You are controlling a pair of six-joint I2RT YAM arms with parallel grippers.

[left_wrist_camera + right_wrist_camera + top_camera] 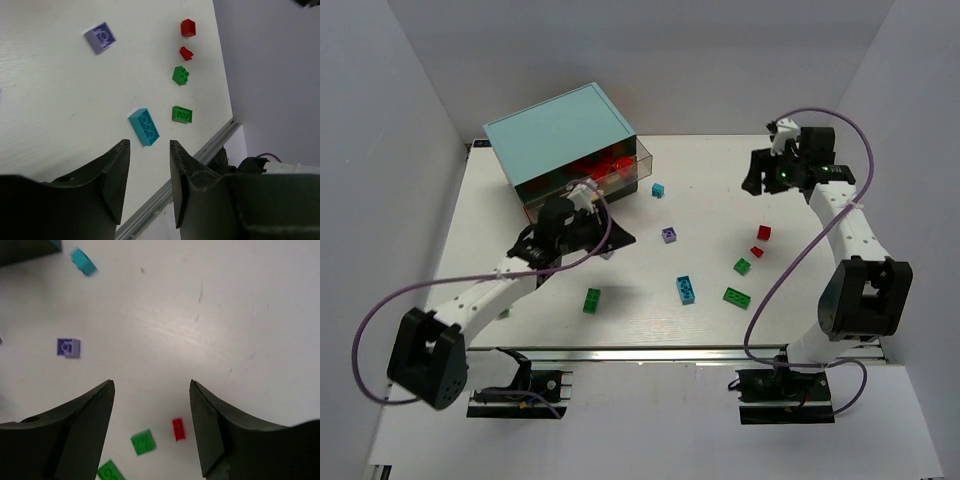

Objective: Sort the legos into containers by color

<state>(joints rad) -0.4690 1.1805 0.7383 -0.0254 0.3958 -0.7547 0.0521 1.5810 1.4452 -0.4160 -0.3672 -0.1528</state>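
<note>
Legos lie scattered on the white table: two purple ones (pixel 669 235) (pixel 100 38) (pixel 68 347), a long cyan one (pixel 686 289) (pixel 144 127), a small cyan one (pixel 658 189) (pixel 83 261), two red ones (pixel 764 233) (pixel 756 251) and four green ones (pixel 742 266) (pixel 736 297) (pixel 592 300). The teal cabinet (pixel 560 128) stands at the back left; its translucent containers (pixel 630 160) show red bricks inside. My left gripper (pixel 617 239) (pixel 149 145) hovers just in front of the cabinet, open and empty. My right gripper (pixel 760 178) (pixel 151 385) hangs at the back right above the table, open and empty.
White walls close in the table on the left, back and right. A metal rail (pixel 670 352) runs along the near edge. Purple cables (pixel 380 310) loop off both arms. A dark corner of the cabinet (pixel 25 247) shows in the right wrist view.
</note>
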